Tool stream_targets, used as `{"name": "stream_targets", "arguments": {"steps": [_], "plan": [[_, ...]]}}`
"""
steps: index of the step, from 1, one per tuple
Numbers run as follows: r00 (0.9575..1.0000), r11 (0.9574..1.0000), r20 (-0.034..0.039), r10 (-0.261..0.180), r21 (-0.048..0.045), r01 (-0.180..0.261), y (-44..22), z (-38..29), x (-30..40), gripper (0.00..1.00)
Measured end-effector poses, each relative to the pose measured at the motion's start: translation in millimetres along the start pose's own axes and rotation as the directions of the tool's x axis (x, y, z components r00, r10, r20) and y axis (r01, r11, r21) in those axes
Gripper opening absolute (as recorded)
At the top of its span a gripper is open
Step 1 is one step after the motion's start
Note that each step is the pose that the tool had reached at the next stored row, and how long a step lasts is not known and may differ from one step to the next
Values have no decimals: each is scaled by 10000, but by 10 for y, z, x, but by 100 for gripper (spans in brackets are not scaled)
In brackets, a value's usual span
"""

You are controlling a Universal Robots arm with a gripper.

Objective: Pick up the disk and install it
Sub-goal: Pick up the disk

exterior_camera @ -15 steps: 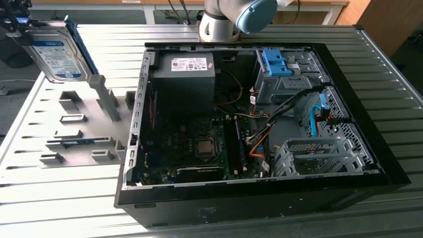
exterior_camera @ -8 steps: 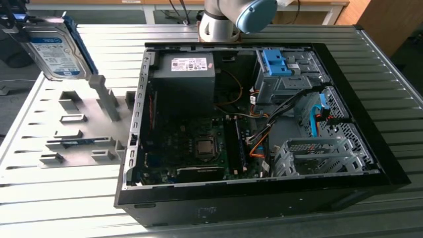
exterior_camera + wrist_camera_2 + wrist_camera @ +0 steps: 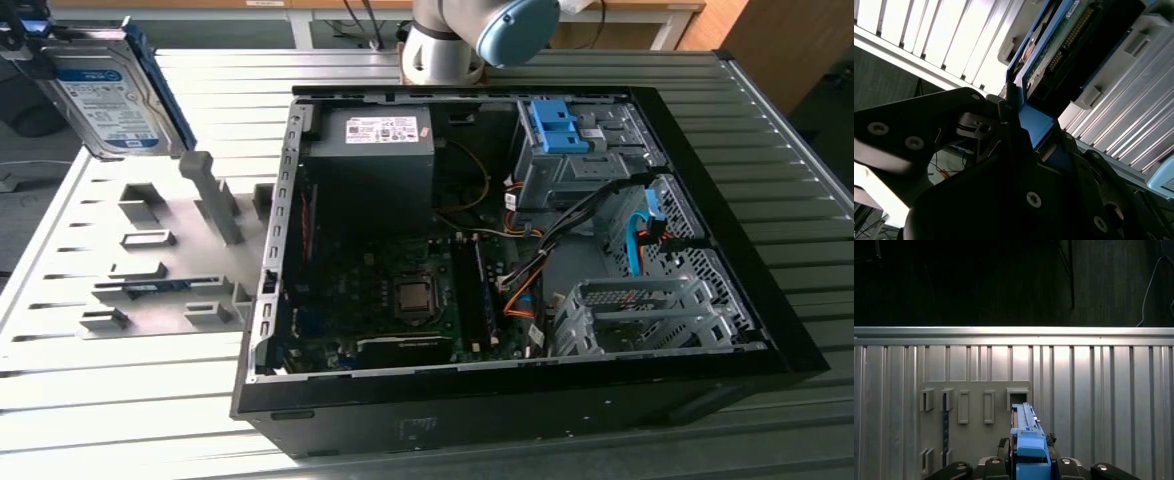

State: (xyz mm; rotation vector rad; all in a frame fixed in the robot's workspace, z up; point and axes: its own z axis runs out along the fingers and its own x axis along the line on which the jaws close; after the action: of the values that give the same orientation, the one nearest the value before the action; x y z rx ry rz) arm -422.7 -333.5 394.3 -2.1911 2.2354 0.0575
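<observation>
Disk [image 3: 114, 95] is hanging in the tool at the far left corner of the counter [image 3: 120, 410], as the exterior view is showing it, with its white-and-blue label facing the camera. We are judging it to be lifted clear of the grey slotted holder plate [image 3: 74, 215] beneath it, though the gap is hard to read. In the second wrist view the tool [image 3: 1034, 135] is clamping shut on the blue frame [image 3: 1041, 122] wrapping the drive, its jaws pressing on either side of one end, and the green circuit-board face is running away from them. So the long axis is pointing straight out from the tool. In the first wrist view we are looking along the frame's thin edge toward the plate. In the exterior view that axis is standing nearly upright, leaning a little toward the exterior view's left. The relation we are weighing is between this held disk and the open computer case [image 3: 534, 415], which is lying on its side toward the exterior view's right, well apart from it. Inside, a metal drive cage [image 3: 641, 315] that looks unfilled is sitting at the case's near right corner, and a blue clip [image 3: 551, 125] is sitting in a second cage at the far right, both across the case's width from the tool.
</observation>
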Motion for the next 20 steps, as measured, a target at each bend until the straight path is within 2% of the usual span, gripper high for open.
{"name": "stream_targets", "arguments": {"steps": [20], "plan": [[10000,10000,0,0,0,0,3,-153,-5,36]]}}
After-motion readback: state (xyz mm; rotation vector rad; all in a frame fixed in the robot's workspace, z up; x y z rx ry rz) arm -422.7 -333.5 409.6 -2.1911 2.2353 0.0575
